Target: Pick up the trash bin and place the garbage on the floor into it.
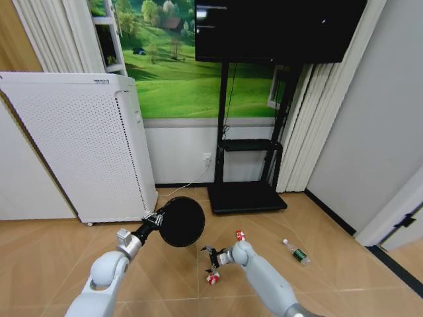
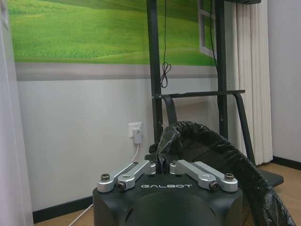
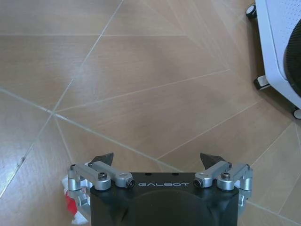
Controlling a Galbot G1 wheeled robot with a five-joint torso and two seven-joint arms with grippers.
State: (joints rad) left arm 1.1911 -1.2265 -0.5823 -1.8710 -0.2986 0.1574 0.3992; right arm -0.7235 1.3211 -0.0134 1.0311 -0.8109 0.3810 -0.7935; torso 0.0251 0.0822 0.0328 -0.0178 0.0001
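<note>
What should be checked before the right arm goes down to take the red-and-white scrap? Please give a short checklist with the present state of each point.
1. Left tool shut on the rim of the trash bin: ok, its fingers pinch the black liner at the rim.
2. Bin held off the floor: ok, it hangs in the air beside the white cabinet.
3. Right tool open: ok, its fingertips stand wide apart.
4. Right tool empty: ok, only bare floor between the fingertips.
5. Red-and-white scrap under the right tool: ok, it lies close below it.
6. Bin opening turned up to receive garbage: cannot tell.
</note>
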